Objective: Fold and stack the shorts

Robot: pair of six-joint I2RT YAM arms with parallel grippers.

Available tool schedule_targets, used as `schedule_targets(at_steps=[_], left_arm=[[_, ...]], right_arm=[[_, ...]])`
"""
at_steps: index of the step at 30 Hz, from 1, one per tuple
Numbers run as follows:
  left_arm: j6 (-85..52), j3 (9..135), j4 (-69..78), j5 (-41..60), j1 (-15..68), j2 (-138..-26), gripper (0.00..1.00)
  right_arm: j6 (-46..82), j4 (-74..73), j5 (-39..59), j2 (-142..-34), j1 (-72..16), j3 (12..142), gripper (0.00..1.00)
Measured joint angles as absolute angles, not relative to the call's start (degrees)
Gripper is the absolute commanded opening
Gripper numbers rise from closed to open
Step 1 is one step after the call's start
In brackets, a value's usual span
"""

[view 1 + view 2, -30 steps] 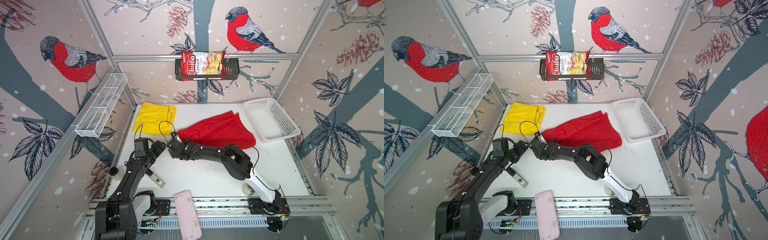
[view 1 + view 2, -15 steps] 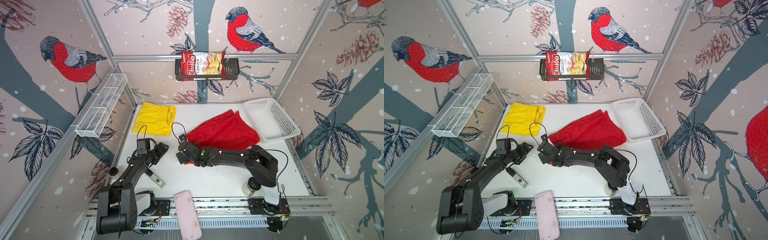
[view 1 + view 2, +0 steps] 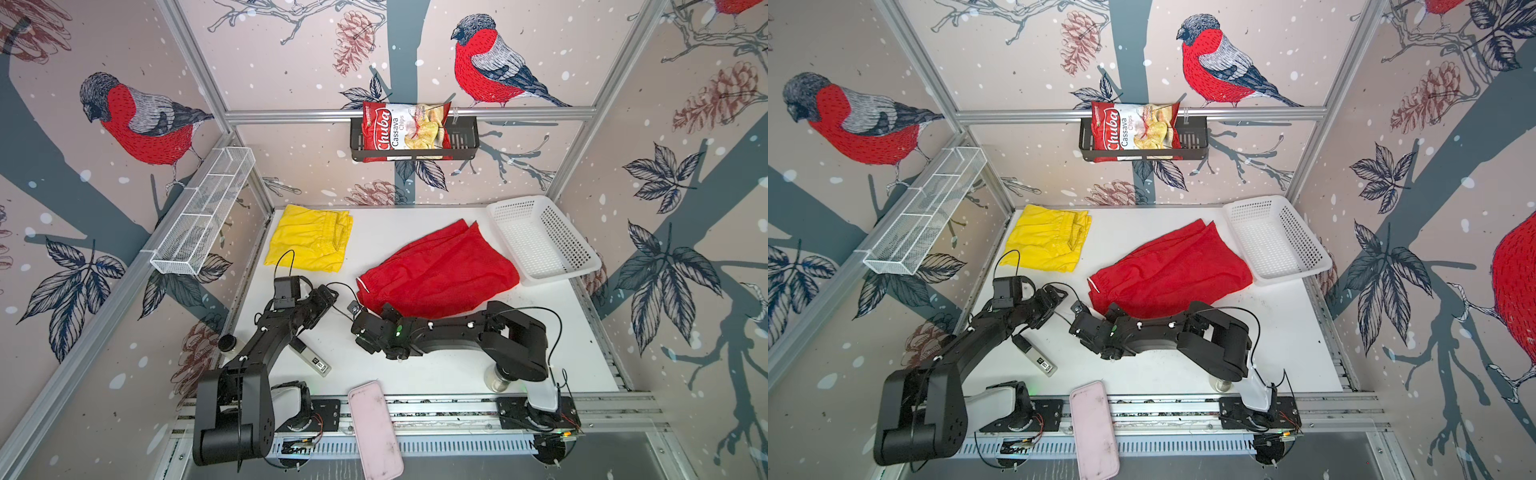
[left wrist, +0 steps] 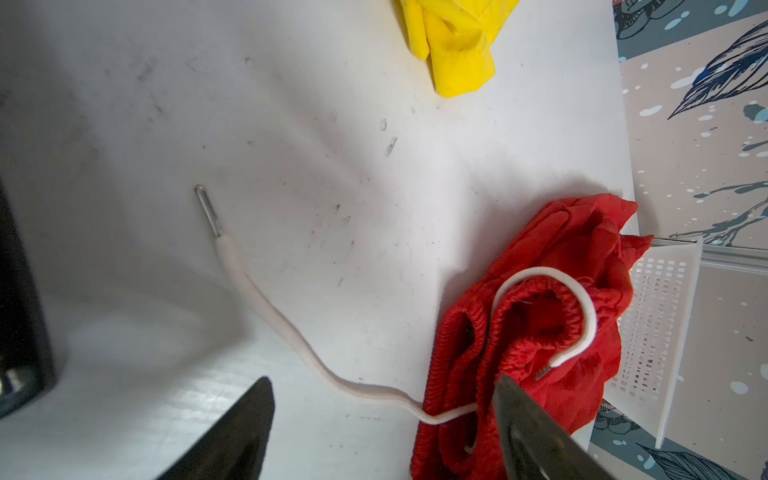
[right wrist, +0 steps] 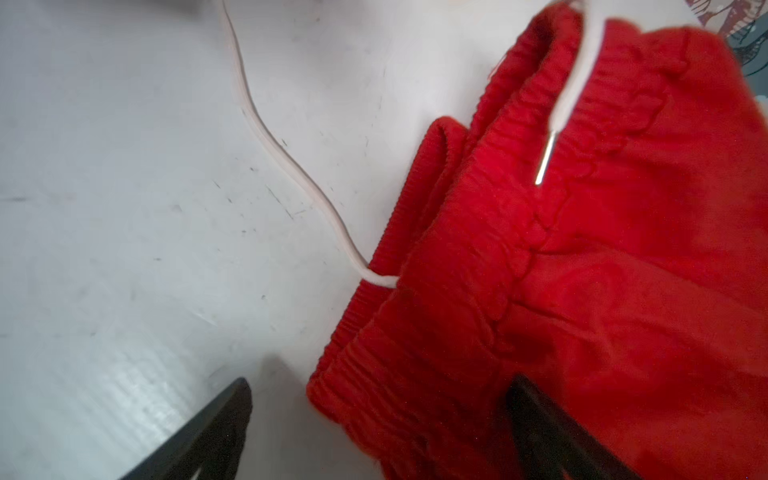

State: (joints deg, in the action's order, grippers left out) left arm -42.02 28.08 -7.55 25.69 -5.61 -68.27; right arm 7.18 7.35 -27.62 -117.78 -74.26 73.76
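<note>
The yellow shorts (image 3: pixel 309 240) are seen folded into a rough square at the far left, while the red shorts (image 3: pixel 440 272) are spread rumpled near the middle, their white drawstring (image 4: pixel 245 280) trailed out from the gathered waistband.

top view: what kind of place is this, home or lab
Probably a robot test booth: bird-print walls on aluminium framing box in a white table, left arm and right arm mounted at its front.
</note>
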Motion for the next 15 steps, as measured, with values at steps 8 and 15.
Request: schedule_targets(at_steps=[8,15], left_arm=[[-42.0,27.7,-6.2,26.9,-2.7,-70.4,0.88],[-45.8,25.8,0.4,28.3,3.5,-71.8,0.90]], right_arm=[[6.7,0.3,-25.5,-119.7,-73.8,72.2,0.22],[10.1,-1.5,-22.4,-116.5,-71.8,69.8,0.15]])
